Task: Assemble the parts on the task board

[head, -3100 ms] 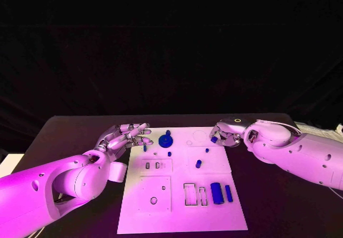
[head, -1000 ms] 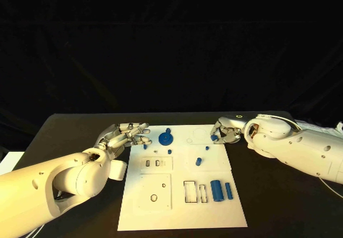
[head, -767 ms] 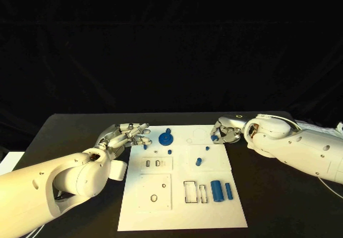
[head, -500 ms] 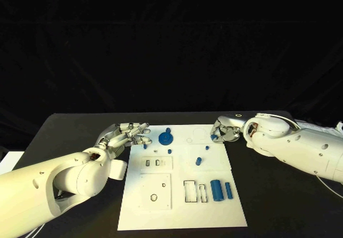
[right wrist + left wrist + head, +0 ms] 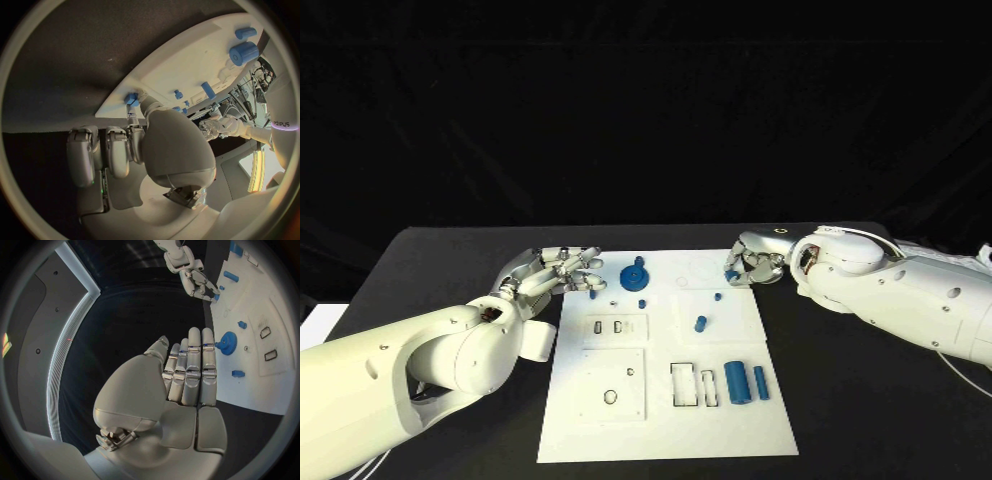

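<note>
Left robot hand [image 5: 557, 271] hovering at the task board's [image 5: 666, 430] far left corner, fingers straight and slightly apart, holding nothing. Just beside those fingertips, a small blue peg [image 5: 593, 295] and the blue gear [image 5: 635, 277] standing on the board. Further along, two short blue pegs [image 5: 701, 324] upright mid-board, and near the robot two larger blue cylinders [image 5: 737, 385] lying side by side next to rectangular slots. Right robot hand [image 5: 750, 266] at the board's far right corner, pinching a small blue part [image 5: 733, 276] against the edge. Black surface [image 5: 430, 270] beneath.
</note>
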You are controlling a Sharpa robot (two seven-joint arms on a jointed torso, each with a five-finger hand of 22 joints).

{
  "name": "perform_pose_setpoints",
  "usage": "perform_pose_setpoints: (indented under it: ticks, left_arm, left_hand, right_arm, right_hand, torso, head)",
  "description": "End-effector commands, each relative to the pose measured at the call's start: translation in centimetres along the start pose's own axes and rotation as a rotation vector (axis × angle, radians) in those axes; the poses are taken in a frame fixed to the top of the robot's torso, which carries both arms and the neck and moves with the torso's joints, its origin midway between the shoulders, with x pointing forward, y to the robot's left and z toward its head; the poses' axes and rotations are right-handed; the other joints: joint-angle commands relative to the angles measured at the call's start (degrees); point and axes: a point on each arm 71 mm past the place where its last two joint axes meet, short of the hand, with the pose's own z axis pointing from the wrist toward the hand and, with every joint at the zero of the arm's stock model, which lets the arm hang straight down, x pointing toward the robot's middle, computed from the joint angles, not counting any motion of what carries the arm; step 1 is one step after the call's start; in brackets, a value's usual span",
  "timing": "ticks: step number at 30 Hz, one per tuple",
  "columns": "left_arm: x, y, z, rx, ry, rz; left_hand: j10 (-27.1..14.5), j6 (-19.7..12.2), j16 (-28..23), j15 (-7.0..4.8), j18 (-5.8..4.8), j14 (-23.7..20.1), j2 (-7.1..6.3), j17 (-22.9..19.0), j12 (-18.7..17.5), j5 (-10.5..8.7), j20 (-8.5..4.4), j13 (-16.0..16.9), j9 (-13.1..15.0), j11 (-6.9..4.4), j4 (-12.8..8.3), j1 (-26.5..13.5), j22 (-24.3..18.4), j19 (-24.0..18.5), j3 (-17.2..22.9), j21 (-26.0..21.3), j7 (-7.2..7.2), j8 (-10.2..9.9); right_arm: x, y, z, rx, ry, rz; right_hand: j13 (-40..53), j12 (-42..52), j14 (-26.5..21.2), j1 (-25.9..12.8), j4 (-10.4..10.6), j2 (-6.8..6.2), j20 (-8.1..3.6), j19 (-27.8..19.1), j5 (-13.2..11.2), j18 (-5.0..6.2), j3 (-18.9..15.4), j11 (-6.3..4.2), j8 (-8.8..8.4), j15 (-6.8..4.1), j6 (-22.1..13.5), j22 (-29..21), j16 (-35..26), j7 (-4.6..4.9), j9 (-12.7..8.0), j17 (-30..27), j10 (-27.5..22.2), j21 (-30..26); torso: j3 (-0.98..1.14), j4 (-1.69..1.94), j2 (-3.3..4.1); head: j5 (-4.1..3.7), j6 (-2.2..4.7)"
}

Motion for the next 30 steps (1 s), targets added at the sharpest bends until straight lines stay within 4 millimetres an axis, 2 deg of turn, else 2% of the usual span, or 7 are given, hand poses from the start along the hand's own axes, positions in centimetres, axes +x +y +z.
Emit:
perform_pose_setpoints:
  ticks: [1, 7, 13, 20, 30]
  left_arm:
    - [0.2, -0.1, 0.0, 0.002, 0.008, 0.003]
    - [0.3, 0.0, 0.0, 0.000, 0.009, 0.003]
    - [0.3, 0.0, 0.0, -0.001, 0.011, 0.002]
    - [0.4, 0.0, 0.1, -0.003, 0.013, 0.002]
    - [0.3, 0.1, 0.2, -0.005, 0.012, 0.002]
  left_hand:
    - [-0.3, -0.2, -0.4, -0.22, 0.66, -0.1, 0.18, 0.1, -0.2, 0.27, -0.08, -0.1, 0.1, 0.10, 0.0, 0.6, 0.0, 0.2, 0.3, -0.1, 0.07, -0.2]
    - [-0.3, -0.2, -0.4, -0.21, 0.65, -0.1, 0.23, 0.1, -0.2, 0.27, -0.08, -0.1, 0.1, 0.11, 0.0, 0.6, 0.0, 0.2, 0.3, -0.1, 0.08, -0.2]
    - [-0.3, -0.2, -0.4, -0.21, 0.64, -0.1, 0.27, 0.1, -0.2, 0.26, -0.09, -0.1, 0.1, 0.12, 0.1, 0.5, 0.0, 0.2, 0.4, -0.1, 0.10, -0.2]
    - [-0.3, -0.2, -0.4, -0.21, 0.64, -0.1, 0.27, 0.1, -0.2, 0.26, -0.09, -0.1, 0.1, 0.12, 0.1, 0.5, 0.0, 0.2, 0.4, -0.1, 0.10, -0.2]
    - [-0.4, -0.2, -0.4, -0.20, 0.64, -0.1, 0.31, 0.1, -0.2, 0.26, -0.09, -0.1, 0.1, 0.14, 0.1, 0.5, 0.0, 0.2, 0.4, -0.1, 0.11, -0.3]
  right_arm:
    - [4.1, -0.6, -0.6, 0.044, 0.231, -0.037]
    - [4.1, -0.1, -0.4, 0.039, 0.217, -0.057]
    - [3.8, 0.4, -0.2, 0.032, 0.173, -0.078]
    - [2.8, 1.2, -0.3, 0.000, 0.039, -0.083]
    - [0.6, 3.1, -1.0, -0.047, -0.193, -0.051]
  right_hand:
    - [11.9, -0.1, 6.1, -0.3, 0.9, 1.06, 0.44, 4.2, -0.1, 0.06, 0.0, 0.37, 0.43, 0.47, 2.2, 11.5, 0.2, 1.65, 0.6, 15.1, 3.7, -0.2]
    - [11.9, -0.1, 6.1, -1.1, 2.4, 2.36, 0.61, 4.2, 1.1, 0.05, 0.0, 0.35, 0.15, 0.74, 2.5, 11.6, 0.2, 1.70, 0.4, 15.1, 3.6, -0.2]
    - [12.0, 0.1, 6.1, -1.2, 3.2, 3.07, 0.83, 4.4, 2.8, -0.02, 0.2, 0.43, -0.19, 1.09, 2.6, 11.9, 0.2, 1.88, 0.3, 15.1, 3.7, 0.0]
    - [12.1, 0.3, 6.1, -0.7, 3.4, 3.28, 1.01, 4.5, 4.2, -0.08, 0.6, 0.39, -0.28, 1.23, 2.9, 12.1, 0.2, 1.86, 0.3, 15.1, 3.8, 0.1]
    - [12.1, 0.5, 6.1, -0.6, 3.4, 2.91, 1.06, 4.6, 4.5, -0.12, 0.5, 0.39, -0.42, 1.29, 2.8, 12.3, 0.2, 1.89, 0.2, 15.1, 3.8, 0.2]
  torso:
    - [-0.02, 0.01, -0.01]
    - [0.00, 0.04, -0.06]
    - [0.00, 0.04, 0.00]
    - [0.04, 0.03, -0.05]
    - [-0.02, 0.07, -0.18]
  head:
    - [-0.15, 0.00]
    - [-0.24, 0.05]
    - [-0.26, -0.03]
    - [-0.19, 0.00]
    - [-0.22, 0.24]
